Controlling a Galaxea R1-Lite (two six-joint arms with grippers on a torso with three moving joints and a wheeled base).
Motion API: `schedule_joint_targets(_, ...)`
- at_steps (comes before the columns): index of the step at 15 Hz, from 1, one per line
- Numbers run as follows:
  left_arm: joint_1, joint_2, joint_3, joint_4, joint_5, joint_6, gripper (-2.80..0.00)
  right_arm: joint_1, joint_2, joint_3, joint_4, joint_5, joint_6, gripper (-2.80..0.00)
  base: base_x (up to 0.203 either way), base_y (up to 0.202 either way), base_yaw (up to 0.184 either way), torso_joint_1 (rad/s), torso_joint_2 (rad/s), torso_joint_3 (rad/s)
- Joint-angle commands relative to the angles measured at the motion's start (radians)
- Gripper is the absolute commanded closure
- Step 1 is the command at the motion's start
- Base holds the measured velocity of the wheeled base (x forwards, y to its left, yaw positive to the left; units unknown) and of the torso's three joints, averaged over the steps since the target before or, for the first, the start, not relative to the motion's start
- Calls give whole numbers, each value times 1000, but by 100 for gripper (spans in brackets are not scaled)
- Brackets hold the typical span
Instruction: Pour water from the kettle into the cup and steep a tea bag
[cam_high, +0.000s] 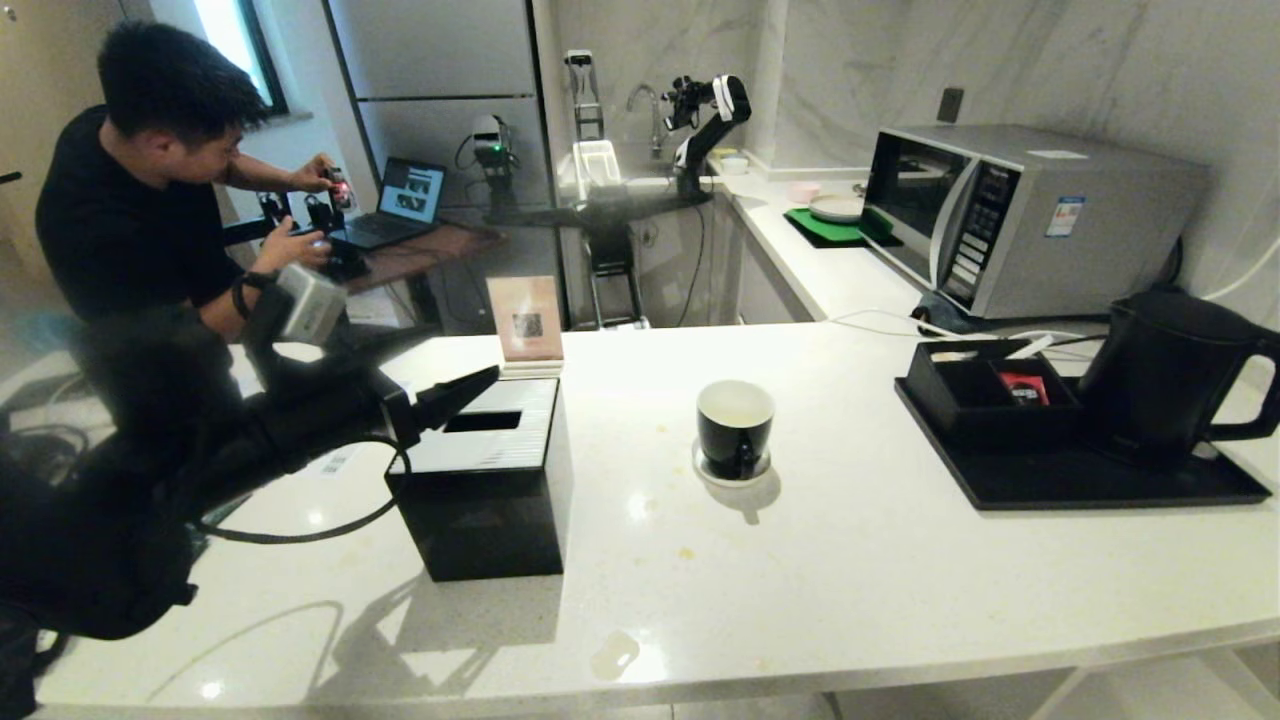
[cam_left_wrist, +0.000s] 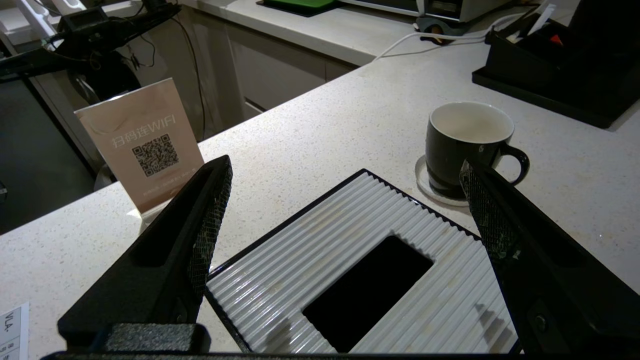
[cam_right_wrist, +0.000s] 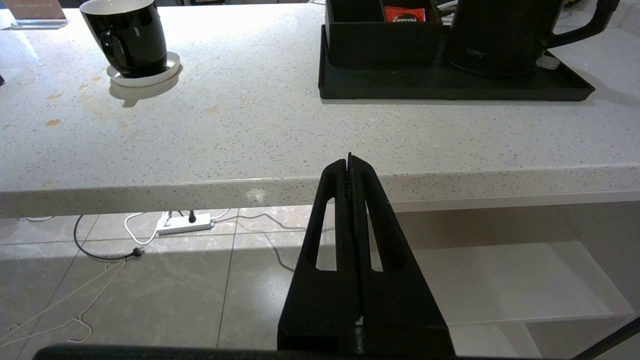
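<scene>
Kettle (cam_high: 1160, 375) on black tray (cam_high: 1100, 480), far right; cup (cam_high: 735, 425) on saucer mid-counter (tea bag unseen); left gripper (cam_left_wrist: 345, 210) over tissue box (cam_high: 490, 470), spread wide, empty, should approach level; right gripper (cam_right_wrist: 350, 165) shut, parked in front of counter edge.

kitchenette, microwave (cam_high: 1010, 215), sink tap (cam_high: 640, 100), counter (cam_high: 850, 580)

Left gripper (cam_left_wrist: 345, 210) hangs wide open over the tissue box (cam_high: 490, 480), which blocks a low path toward the cup (cam_high: 735, 428). Bare counter (cam_high: 850, 590) lies between cup and tray (cam_high: 1080, 480). Kettle (cam_high: 1165, 375) and organizer box (cam_high: 990, 395) crowd the tray.
</scene>
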Motion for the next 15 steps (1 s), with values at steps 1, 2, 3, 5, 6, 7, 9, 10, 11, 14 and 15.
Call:
schedule_joint_targets(1,0,-3,2,-8,-3,2,-280,0,1,0,0,0,0,0,0,0,0,0,0,0)
schedule_joint_targets(2,0,-6,2,-8,-3,2,-280,0,1,0,0,0,0,0,0,0,0,0,0,0)
schedule_joint_targets(3,0,-6,3,-8,-2,2,-280,0,1,0,1,0,0,0,0,0,0,0,0,0)
schedule_joint_targets(5,2,-6,2,-8,-3,5,-280,0,1,0,0,0,0,0,0,0,0,0,0,0)
schedule_joint_targets(6,2,-6,2,-8,-3,5,-280,0,1,0,0,0,0,0,0,0,0,0,0,0)
schedule_joint_targets(7,2,-7,2,-8,-1,6,-280,0,1,0,1,0,0,0,0,0,0,0,0,0)
schedule_joint_targets(9,2,-9,2,-8,0,6,-280,0,1,0,1,0,0,0,0,0,0,0,0,0)
schedule_joint_targets(10,5,-9,0,-8,0,5,-280,0,1,0,0,0,0,0,0,0,0,0,0,0)
schedule_joint_targets(11,8,-10,2,-8,2,6,-280,0,1,0,1,0,0,0,0,0,0,0,0,0)
schedule_joint_targets(14,16,-15,0,-8,2,6,-280,0,1,0,1,0,0,0,0,0,0,0,0,0)
schedule_joint_targets(15,18,-15,2,-8,2,7,-280,0,1,0,0,0,0,0,0,0,0,0,0,0)
